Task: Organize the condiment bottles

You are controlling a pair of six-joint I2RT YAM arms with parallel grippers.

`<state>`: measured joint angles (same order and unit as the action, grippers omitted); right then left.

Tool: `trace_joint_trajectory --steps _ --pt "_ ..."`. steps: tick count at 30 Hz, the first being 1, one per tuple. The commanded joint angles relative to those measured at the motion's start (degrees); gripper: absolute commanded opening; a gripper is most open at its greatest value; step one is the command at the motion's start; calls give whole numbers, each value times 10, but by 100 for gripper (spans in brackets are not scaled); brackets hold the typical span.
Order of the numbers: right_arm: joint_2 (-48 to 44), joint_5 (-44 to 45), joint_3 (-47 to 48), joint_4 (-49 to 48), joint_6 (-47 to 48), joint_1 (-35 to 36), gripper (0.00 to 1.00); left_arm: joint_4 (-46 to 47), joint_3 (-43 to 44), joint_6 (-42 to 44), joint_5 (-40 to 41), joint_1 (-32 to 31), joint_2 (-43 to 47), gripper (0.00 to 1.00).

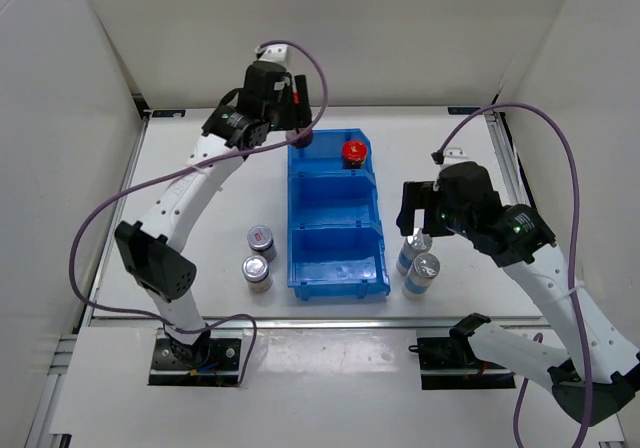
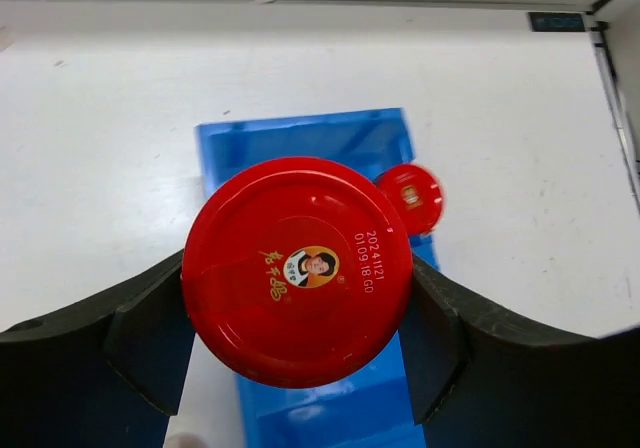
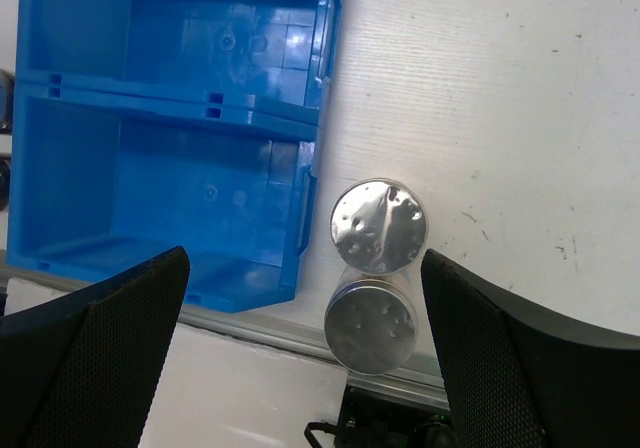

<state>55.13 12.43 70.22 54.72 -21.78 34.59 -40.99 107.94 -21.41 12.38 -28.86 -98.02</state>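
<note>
Red-capped bottle [image 2: 297, 271] upright, clamped in left gripper [image 2: 300, 318]; we hold it over far-left corner of bin [image 1: 292, 238], twin [image 1: 354, 153] standing inside to its right. We judge drop straight down. Right gripper [image 3: 305, 308] spread, empty, above silver-capped pair [image 3: 378, 225].

Bottle [image 2: 297, 271] body hidden from above

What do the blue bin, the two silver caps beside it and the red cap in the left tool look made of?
Blue bin: glossy moulded plastic, by its soft glare and moulded ribs. Silver caps: likely thin metal, bright, one visibly dented. Red cap: smooth and printed; painted metal or plastic, unclear.
</note>
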Motion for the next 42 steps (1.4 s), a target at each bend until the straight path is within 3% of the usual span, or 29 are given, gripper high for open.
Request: trace_joint_trajectory --steps 1,14,17,19,23,24,26,32,36,38,41,42 --pt "-5 -13 -10 -1 -10 2 100 36 52 13 19 -22 -53 11" --pt "-21 -2 -37 21 -20 2 100 68 26 -27 48 -29 -192 12" --pt "-7 15 -51 21 -34 2 100 80 19 -27 48 -29 -205 22" --pt "24 38 -64 15 -43 2 100 89 5 -32 48 -29 -205 42" --pt "83 49 -69 9 -56 2 100 89 -8 -37 48 -29 -205 70" --pt "92 56 -75 2 -63 2 100 89 -13 -37 48 -29 -197 87" --pt "113 56 -81 -20 -63 2 100 89 -21 -37 48 -29 -181 100" --pt "170 56 -95 -43 -68 -8 100 68 -34 -5 37 -29 -86 100" --pt "190 61 -105 -62 -68 -29 100 61 -84 41 31 -29 34 100" --pt "202 56 -111 -69 -68 -36 96 61 -127 47 54 -29 119 100" --pt "219 56 -111 -69 -76 -41 81 61 -242 47 87 -16 228 100" --pt "225 65 -111 -63 -81 -41 72 61 -303 47 105 -7 274 100"
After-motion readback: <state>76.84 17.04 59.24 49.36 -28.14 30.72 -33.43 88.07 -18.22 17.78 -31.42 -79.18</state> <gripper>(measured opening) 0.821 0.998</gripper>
